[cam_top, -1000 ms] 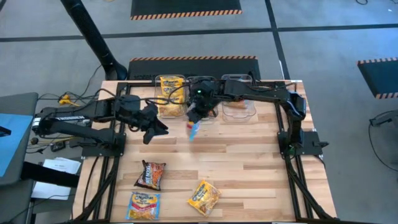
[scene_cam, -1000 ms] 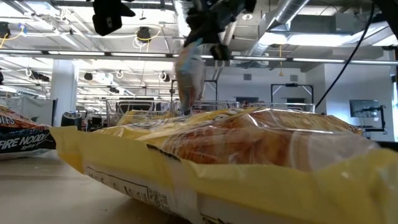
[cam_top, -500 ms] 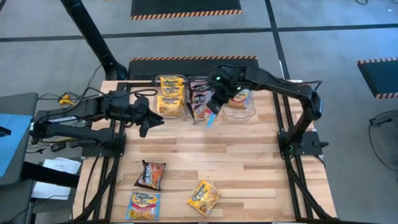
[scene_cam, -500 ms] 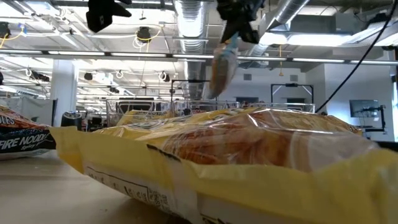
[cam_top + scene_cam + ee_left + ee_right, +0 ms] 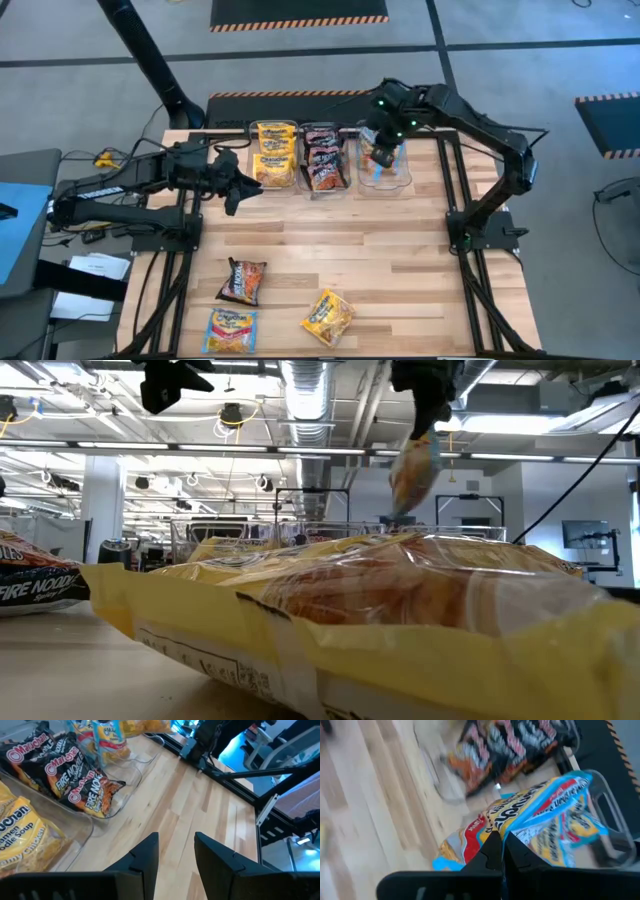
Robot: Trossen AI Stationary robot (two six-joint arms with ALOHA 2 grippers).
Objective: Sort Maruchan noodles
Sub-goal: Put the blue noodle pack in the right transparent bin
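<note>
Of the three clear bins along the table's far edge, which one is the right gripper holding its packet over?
The rightmost bin. The right gripper dangles a blue packet above it; the other two hold yellow and dark packets.

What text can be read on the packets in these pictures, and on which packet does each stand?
"Maruchan" and "FIRE NOODLE": on the dark packets in the middle bin, left wrist view.
"FIRE NOOD...", cut off: on the dark packet at the edge of the low view.
"...men Soup", partly hidden: on the yellow packet in the neighbouring bin.
Print on the blue and orange packet held by the right gripper: too blurred to read.
Loose packets, high view: too small.
</note>
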